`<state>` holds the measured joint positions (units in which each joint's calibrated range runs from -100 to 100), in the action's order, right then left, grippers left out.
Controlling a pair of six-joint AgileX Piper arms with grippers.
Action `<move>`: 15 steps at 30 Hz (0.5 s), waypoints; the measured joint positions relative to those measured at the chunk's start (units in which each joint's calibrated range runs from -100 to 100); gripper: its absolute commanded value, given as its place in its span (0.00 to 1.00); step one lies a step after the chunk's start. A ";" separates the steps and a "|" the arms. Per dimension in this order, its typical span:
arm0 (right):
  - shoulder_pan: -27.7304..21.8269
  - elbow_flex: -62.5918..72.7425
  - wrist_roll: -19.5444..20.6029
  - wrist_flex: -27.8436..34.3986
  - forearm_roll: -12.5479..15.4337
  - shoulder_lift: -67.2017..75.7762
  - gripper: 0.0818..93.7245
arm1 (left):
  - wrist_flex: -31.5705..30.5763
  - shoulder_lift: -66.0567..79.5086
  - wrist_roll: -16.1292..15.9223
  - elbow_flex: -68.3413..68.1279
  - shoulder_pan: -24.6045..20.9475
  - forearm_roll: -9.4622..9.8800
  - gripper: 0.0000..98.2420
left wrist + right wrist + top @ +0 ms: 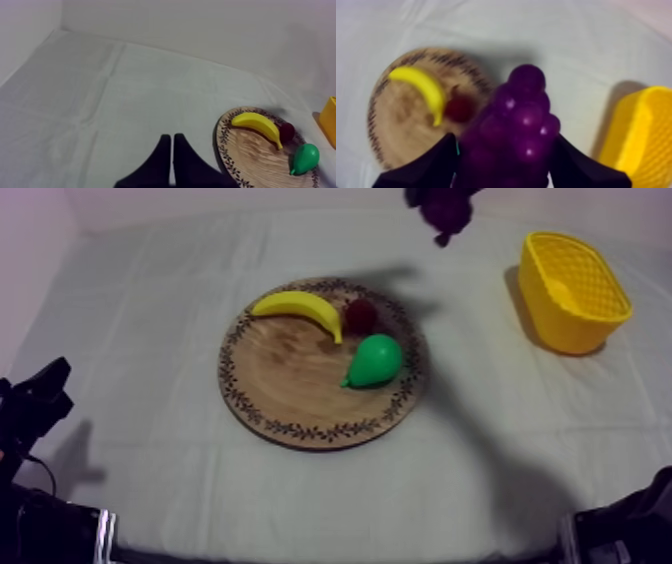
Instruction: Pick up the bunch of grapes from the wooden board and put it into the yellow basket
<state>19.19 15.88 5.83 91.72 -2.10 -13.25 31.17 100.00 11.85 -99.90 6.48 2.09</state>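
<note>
**Inspector:** State of the right gripper (506, 156)?

**Observer:** Clenched on the bunch of grapes (519, 125). One black finger presses each flank of the bunch. The fingertips show at the sides of the fruit, and the end of the bunch nearest the wrist camera is cut off.

**Inspector:** Where is the bunch?

**Observer:** Off the wooden board (290, 393) and in the air, above the grey-white cloth (150, 318) between the board and the yellow basket (556, 320). It is not over the basket. From above, the frame's upper edge cuts the bunch, so just its lower berries are seen, and the arm carrying it is hard to make out.

**Inspector:** What is on the board?

**Observer:** A banana (300, 308) lies along the far rim. A small red fruit (361, 315) is just beside the banana's tip. A pear (375, 360) rests near the rim on the basket side. From the right wrist, the grapes cover part of the board.

**Inspector:** Left gripper (172, 150)?

**Observer:** Its fingers lie together as a narrow wedge, gripping nothing. It sits low over bare cloth, well apart from the board.
</note>
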 measured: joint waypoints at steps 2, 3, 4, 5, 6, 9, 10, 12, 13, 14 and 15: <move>-2.07 -0.08 -1.22 -0.80 -0.64 1.08 0.39 | 0.00 0.00 0.00 0.00 0.00 0.00 0.00; -3.30 -0.08 -1.88 -1.58 -1.02 1.57 0.39 | 0.00 0.00 0.00 0.00 0.00 0.00 0.00; -4.53 -0.08 -2.56 -2.30 -1.19 1.91 0.39 | 0.00 0.00 0.00 0.00 0.00 0.00 0.00; -5.53 -0.08 -3.26 -3.02 -1.26 2.25 0.39 | 0.00 0.00 0.00 0.00 0.00 0.00 0.00; -6.83 0.07 -3.99 -3.84 -1.43 2.40 0.39 | 0.00 0.00 0.00 0.00 0.00 0.00 0.00; -10.62 0.51 -6.13 -6.32 -1.73 2.81 0.39 | 0.00 0.00 0.00 0.00 0.00 0.00 0.00; -11.85 0.54 -6.93 -7.06 -1.86 2.98 0.39 | 0.00 0.00 0.00 0.00 0.00 0.00 0.00; -13.94 0.45 -8.49 -8.41 -1.86 3.07 0.40 | 0.00 0.00 0.00 0.00 0.00 0.00 0.00; -15.06 0.20 -9.36 -9.27 -1.86 3.14 0.41 | 0.00 0.00 0.00 0.00 0.00 0.00 0.00; -16.13 -0.12 -10.21 -9.92 -1.63 3.14 0.41 | 0.00 0.00 0.00 0.00 0.00 0.00 0.00; -16.94 -0.49 -11.00 -10.62 -1.24 3.14 0.41 | 0.00 0.00 0.00 0.00 0.00 0.00 0.00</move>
<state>2.25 15.39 -5.17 81.10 -3.34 -10.12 31.17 100.00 11.85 -99.90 6.48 2.09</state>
